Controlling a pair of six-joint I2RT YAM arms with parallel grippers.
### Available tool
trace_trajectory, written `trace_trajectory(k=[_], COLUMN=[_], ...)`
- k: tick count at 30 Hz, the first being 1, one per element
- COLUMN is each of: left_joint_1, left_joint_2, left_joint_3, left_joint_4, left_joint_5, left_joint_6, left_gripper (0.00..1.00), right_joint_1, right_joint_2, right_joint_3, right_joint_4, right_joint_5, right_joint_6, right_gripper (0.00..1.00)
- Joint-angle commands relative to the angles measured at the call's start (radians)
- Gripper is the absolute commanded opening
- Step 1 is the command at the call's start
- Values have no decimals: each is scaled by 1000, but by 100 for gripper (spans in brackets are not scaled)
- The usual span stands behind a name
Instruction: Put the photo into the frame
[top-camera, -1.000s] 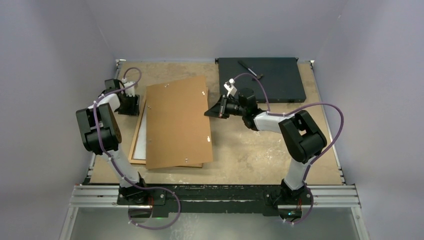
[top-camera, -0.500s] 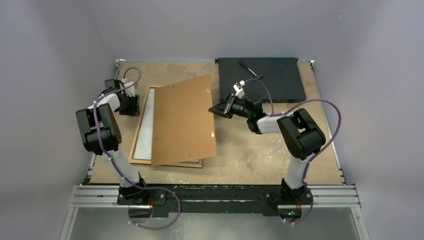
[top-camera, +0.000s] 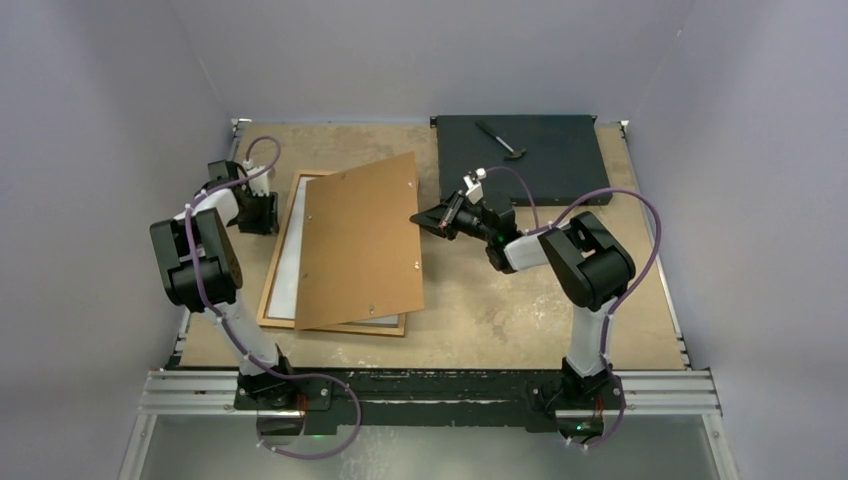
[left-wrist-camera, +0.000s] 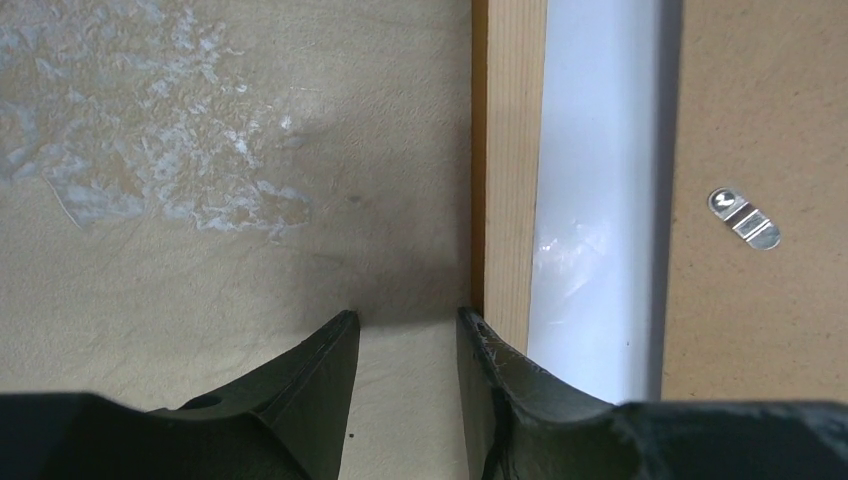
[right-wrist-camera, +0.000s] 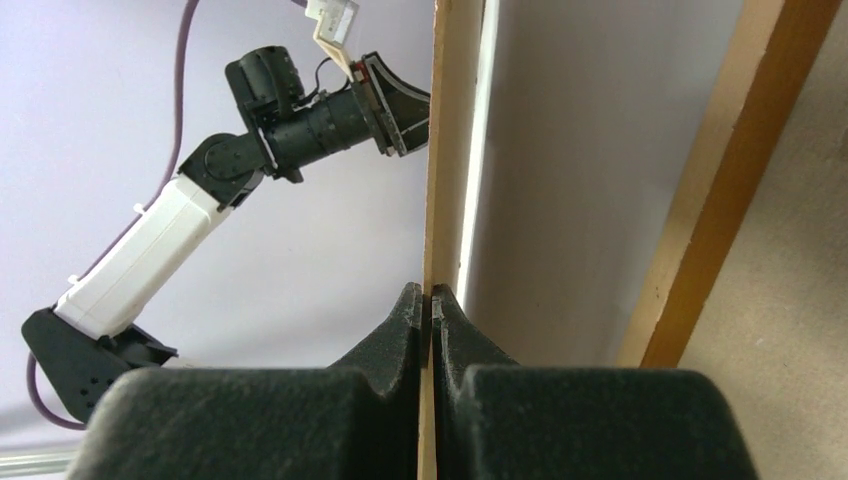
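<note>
Bearing the frame (top-camera: 330, 327), a scuffed tan tabletop (top-camera: 500, 310) between plain lilac walls (top-camera: 420, 60)

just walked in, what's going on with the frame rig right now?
The right gripper has its fingers shut on the right-hand edge of the hardboard backing, holding it tilted up over the frame, which lies flat on the table. What looks like the photo, white back up, sits in the frame under the board. The left gripper is open, low at the frame's outer rail. The backing is not yet seated.
</note>
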Motion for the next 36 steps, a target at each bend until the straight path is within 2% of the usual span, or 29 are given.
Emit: trace_trajectory(k=[1,6,11,24,36], left_joint_1=[12,23,25,24,24], left_joint_2=[10,8,-4,-10,-13], left_joint_3=[-44,-49,-61,-90,-124], left_joint_4=[-127,-133,-136,-120,-109], left_joint_5=[41,45,46,47,55], left_joint_6=[-5,4,11,16,30], left_gripper=[39,38,38,36,35], right_joint_1=[16,23,49,96,154], right_joint_2=[-38,-16,-33,25,-13], right_joint_3=[12,-5,34,91,122], right_joint_4=[141,228,112,33,-173], right_joint_5=[70,97,138,122,248], right_joint_6=[41,118,63,42,-14], right_gripper=[0,0,0,0,0])
